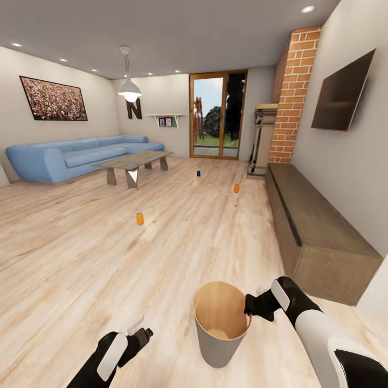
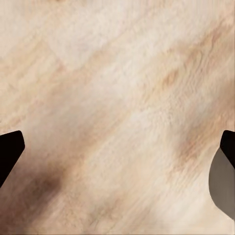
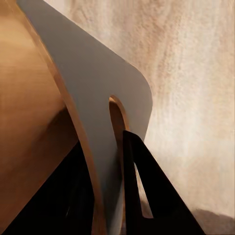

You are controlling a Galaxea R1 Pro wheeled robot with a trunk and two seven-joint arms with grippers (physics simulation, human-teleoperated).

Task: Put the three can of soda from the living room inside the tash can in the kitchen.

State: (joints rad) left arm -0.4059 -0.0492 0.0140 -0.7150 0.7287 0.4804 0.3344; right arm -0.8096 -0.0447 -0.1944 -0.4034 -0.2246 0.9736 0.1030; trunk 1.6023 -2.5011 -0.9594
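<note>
The tash can (image 1: 220, 328) hangs upright, mouth up, nearest, above the wood floor (image 1: 81, 258), its rim clamped in the right pincer (image 1: 251, 308). The left pincer (image 1: 141, 327) beside it is spread wide, empty. Beyond it three upright cans stand apart: orange can (image 1: 139, 218), second orange can (image 1: 236, 188), blue can (image 1: 198, 173); coffee table (image 1: 134, 160) beyond.

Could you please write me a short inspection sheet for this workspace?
Surface: pale wood floor.
Job's things: two orange cans and a blue can upright on the floor, apart; trash can empty, held up.
Clutter: nothing seen.
Grippers: right gripper shut on the trash can's rim; left gripper open, empty.
Cables: nothing seen.
Surroundings: blue sofa, coffee table, brick column, wall screen.
</note>
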